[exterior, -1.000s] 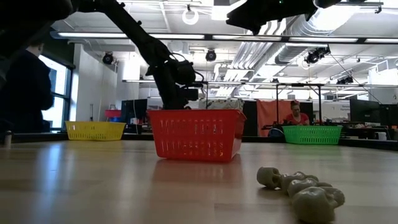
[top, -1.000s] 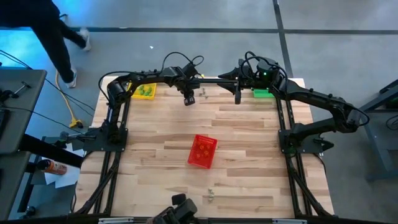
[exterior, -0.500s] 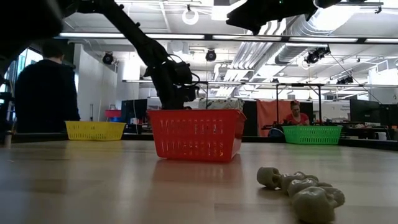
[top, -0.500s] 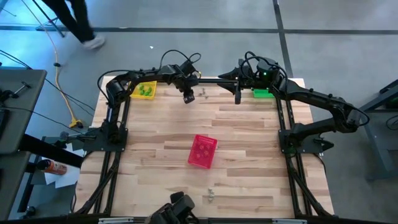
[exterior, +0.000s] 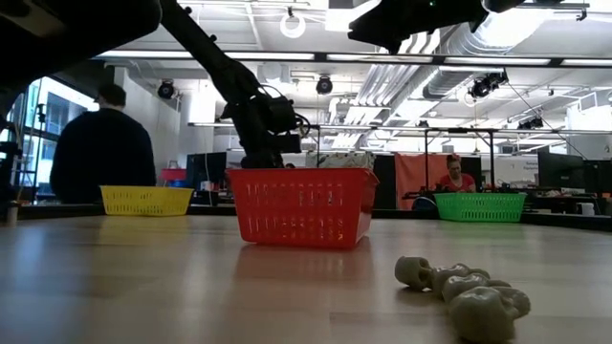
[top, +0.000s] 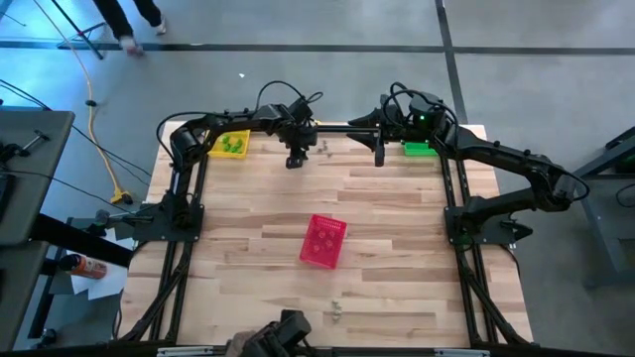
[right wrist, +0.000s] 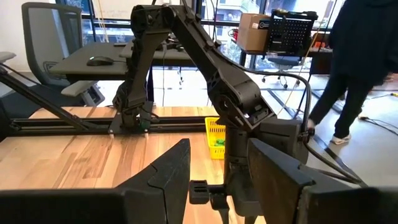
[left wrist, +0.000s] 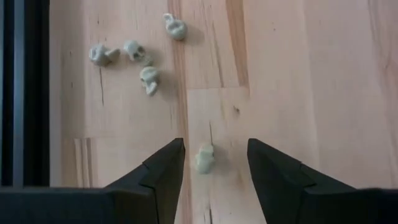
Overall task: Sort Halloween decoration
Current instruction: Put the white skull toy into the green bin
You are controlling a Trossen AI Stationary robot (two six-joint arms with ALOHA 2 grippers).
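Observation:
My left gripper (left wrist: 215, 144) hangs open over the table's far edge (top: 295, 159), pointing steeply down. A tiny pale skull-like trinket (left wrist: 204, 158) lies on the wood between its fingertips, apart from both fingers. Several more pale trinkets (left wrist: 149, 79) lie loose on the wood just beyond it. Others lie by the near edge (exterior: 464, 291). My right gripper (right wrist: 217, 149) waits open and high at the far right (top: 379, 157), with nothing between its fingers. In the low view the red basket hides my left gripper.
A red basket (top: 323, 241) stands mid-table. A yellow basket (top: 231, 145) holding green pieces is at the far left corner, and a green basket (top: 417, 149) is at the far right. A black rail (left wrist: 25, 93) runs along the far edge. A person (exterior: 100, 143) stands beyond the table.
My left gripper has rolled about its own axis over the far edge and otherwise kept its place. The person beyond the table has walked on.

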